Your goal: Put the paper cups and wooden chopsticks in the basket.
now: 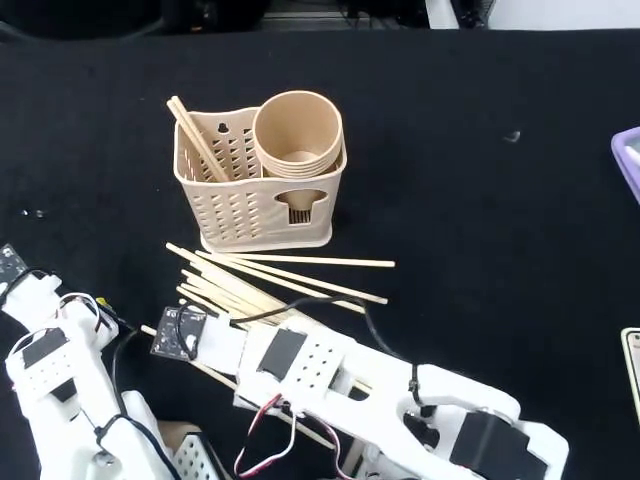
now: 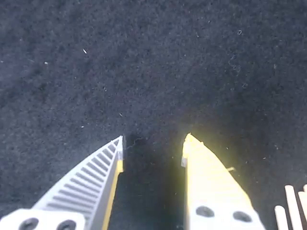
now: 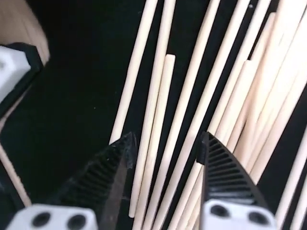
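"While hanging over bare black cloth (image 2: 144, 57), left gripper (image 2: 152, 143): fingers half parted, gripping nothing. Why idle?"

"Likely waiting its turn. Right gripper (image 3: 165, 143): fingers spread wide, straddling loose wooden chopsticks (image 3: 160, 96), none clamped, set to pinch several. Basket (image 1: 240, 215) near, beside those fingers, paper cups (image 1: 297, 125) already stacked inside."

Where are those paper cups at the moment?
In the high view the paper cups sit stacked inside the basket, in its right-hand half, beside chopsticks leaning in the other half.
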Robot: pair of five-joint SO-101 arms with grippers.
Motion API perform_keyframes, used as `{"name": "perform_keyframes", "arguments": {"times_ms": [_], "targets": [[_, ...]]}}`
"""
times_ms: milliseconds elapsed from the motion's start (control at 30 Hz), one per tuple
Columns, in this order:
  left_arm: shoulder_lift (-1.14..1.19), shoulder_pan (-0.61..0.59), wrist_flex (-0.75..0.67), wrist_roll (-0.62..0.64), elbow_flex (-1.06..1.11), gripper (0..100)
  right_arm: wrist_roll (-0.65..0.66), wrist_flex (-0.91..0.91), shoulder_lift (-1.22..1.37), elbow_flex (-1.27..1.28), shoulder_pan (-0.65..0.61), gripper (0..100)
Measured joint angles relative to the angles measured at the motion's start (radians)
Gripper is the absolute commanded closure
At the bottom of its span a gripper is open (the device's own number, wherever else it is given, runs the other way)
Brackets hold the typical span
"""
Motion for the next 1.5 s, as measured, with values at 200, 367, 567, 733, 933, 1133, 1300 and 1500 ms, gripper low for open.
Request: {"name": "perform_keyframes", "arguments": {"times_ms": [200,367,567,733,933,1133,1300,1500], "targets": [[0.000,0.000,0.000,0.000,0.000,79,-0.051,-0.029,0.032,0.000,-0.044,77.9],[0.000,-0.006,0.000,0.000,0.000,79,-0.060,-0.066,0.161,-0.048,-0.044,78.3],[0.000,-0.006,0.000,0.000,0.000,79,-0.061,-0.066,0.229,-0.101,-0.044,85.7],[0.000,-0.006,0.000,0.000,0.000,79,-0.009,-0.066,0.230,-0.103,-0.044,98.8],[0.000,-0.006,0.000,0.000,0.000,79,0.046,-0.071,0.230,-0.104,-0.026,98.8],[0.000,-0.006,0.000,0.000,0.000,79,0.066,0.035,0.178,-0.133,0.083,98.7],[0.000,-0.006,0.000,0.000,0.000,79,0.137,0.115,0.009,-0.138,0.153,98.7],[0.000,-0.006,0.000,0.000,0.000,79,0.153,0.161,-0.127,-0.138,0.206,98.8]]}}
